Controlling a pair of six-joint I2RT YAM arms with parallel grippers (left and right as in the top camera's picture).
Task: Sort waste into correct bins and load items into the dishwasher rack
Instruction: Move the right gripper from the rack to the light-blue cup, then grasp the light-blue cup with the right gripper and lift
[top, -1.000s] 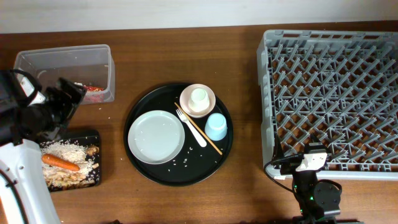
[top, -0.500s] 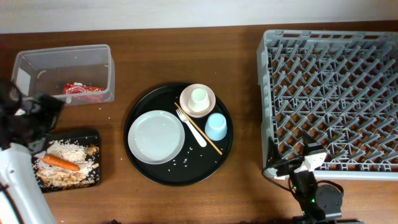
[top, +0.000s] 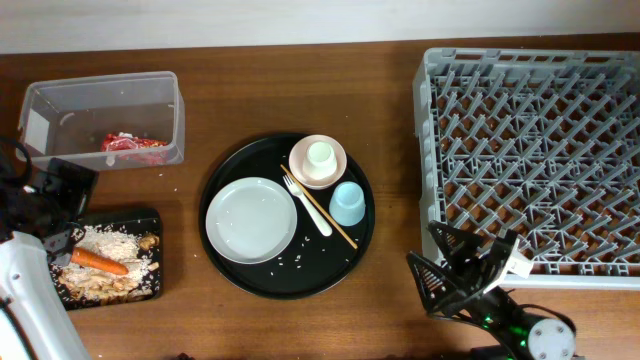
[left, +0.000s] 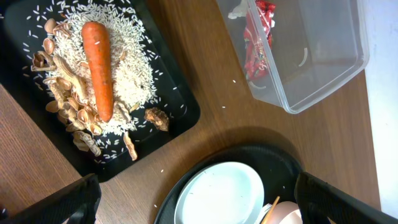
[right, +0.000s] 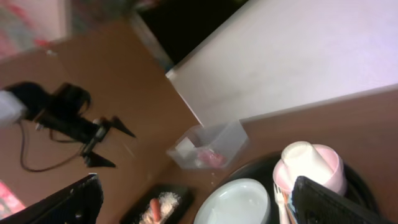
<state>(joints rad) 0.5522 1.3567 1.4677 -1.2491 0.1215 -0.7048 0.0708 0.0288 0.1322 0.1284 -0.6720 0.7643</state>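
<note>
L gripper (left: 196, 186) hangs over the table's (top: 400, 100) left edge, by the black tray's (top: 140, 218) far-left corner and just below the tub (top: 100, 100). Fingers are spread fully wide w/ nothing btwn them. R gripper (top: 422, 244) hovers over the table, just beside the rack's (top: 530, 150) front-left corner, tips aimed left. It's also wide open, holding nothing.

Waste: rice (top: 110, 243) is heaped in the black tray w/ the carrot (top: 97, 261) lying on top. Shells (left: 59, 106) ring the heap and a brown chunk (left: 157, 118) sits at its edge. Wrapper (top: 130, 142) lies in the tub near its front wall. Tissue (left: 239, 9) is beside it, mostly cut off in the wrist view.

Dishes are all on the round tray (top: 285, 285), mid-table, well apart from the rack. Plate (top: 250, 220) is on its left side. Bowl (top: 317, 180) is at the back w/ the white cup (top: 319, 154) inside it. Blue cup (top: 347, 204) is just in front of the bowl. Fork (top: 305, 203) and chopsticks (top: 335, 225) lie side by side, slanting btwn plate and blue cup. A few loose grains (top: 290, 262) lie near the tray's front.
</note>
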